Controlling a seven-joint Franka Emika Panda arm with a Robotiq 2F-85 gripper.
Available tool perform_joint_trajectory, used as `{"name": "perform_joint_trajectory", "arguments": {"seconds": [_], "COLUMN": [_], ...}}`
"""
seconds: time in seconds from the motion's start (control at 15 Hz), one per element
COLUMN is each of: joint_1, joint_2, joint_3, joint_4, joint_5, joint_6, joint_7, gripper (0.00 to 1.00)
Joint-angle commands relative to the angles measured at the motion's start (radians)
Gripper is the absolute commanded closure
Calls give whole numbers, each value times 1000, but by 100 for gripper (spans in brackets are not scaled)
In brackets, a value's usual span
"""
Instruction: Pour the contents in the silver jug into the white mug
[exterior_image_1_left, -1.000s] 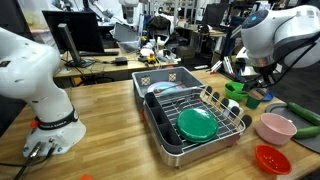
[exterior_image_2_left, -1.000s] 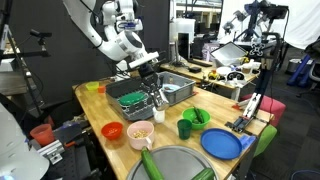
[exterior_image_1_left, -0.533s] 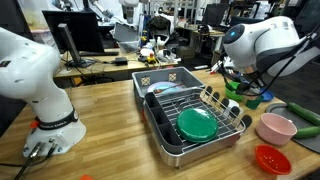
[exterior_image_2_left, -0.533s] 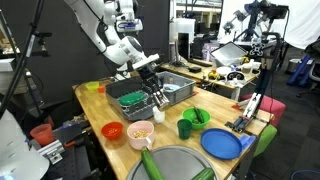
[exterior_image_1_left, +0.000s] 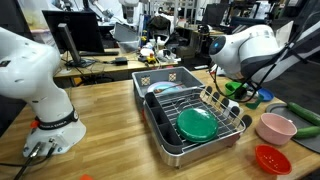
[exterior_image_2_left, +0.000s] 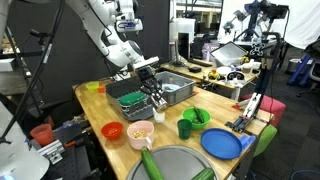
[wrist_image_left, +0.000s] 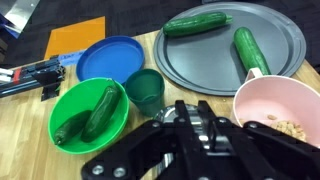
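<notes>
Silver jug: likely stiff, slick metal, best taken by its handle. The gripper is nearly closed, holding the jug.

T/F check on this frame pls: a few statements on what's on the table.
1. The green bowl holds a cucumber. True.
2. The grey tray carries three cucumbers. False: it carries two.
3. The pink bowl is empty. False: brownish bits lie in it.
4. The green cup stands next to the blue plate. True.
5. A red plate lies in the dish rack. False: a green plate lies there.
</notes>
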Motion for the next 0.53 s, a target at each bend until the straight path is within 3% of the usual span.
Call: {"name": "perform_joint_trajectory", "arguments": {"seconds": [0.0, 0.47], "joint_1": [12, 53], "joint_2": [57, 150], "joint_3": [12, 20], "joint_4": [75, 175], "joint_5": [-24, -87], "joint_6": [-98, -240], "joint_7": [-41, -68], "gripper": [96, 96]}}
